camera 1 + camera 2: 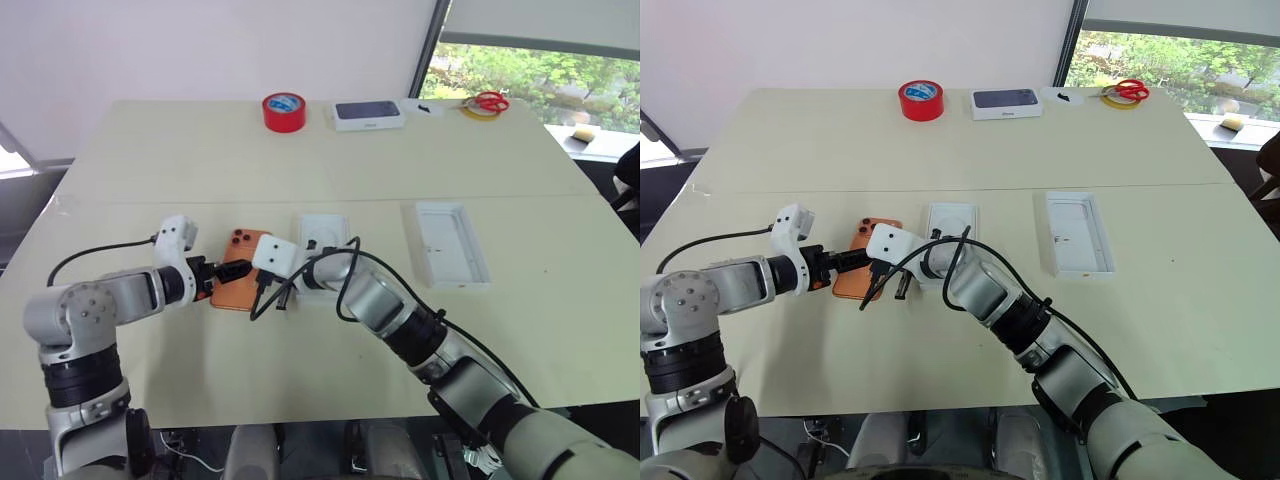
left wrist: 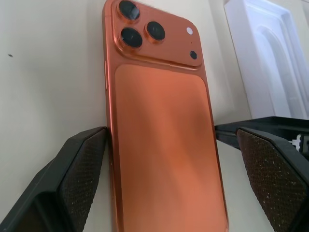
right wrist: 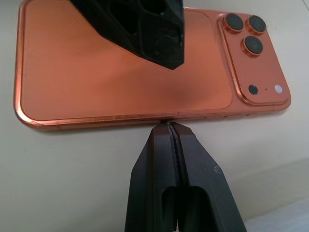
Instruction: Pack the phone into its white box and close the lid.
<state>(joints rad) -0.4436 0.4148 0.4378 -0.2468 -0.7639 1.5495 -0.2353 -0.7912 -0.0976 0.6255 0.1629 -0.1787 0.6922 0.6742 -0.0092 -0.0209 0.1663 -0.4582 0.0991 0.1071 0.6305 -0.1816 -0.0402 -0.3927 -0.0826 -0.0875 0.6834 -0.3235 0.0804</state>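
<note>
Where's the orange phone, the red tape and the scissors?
phone [image 2: 164, 145]: left wrist view, middle of its orange back.
red tape [image 1: 284, 112]: left eye view, the roll's red side.
scissors [image 1: 490, 101]: left eye view, the red handles.

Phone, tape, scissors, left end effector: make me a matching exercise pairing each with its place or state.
Things:
1. phone
2. tape
3. scissors
4. left end effector

Places or states:
A. far right corner of the table
B. open, fingers on both sides of the phone
C. red, far edge beside the closed box
D. lying camera side up between both arms

Pairs: 1-D, 2-C, 3-A, 4-B
</note>
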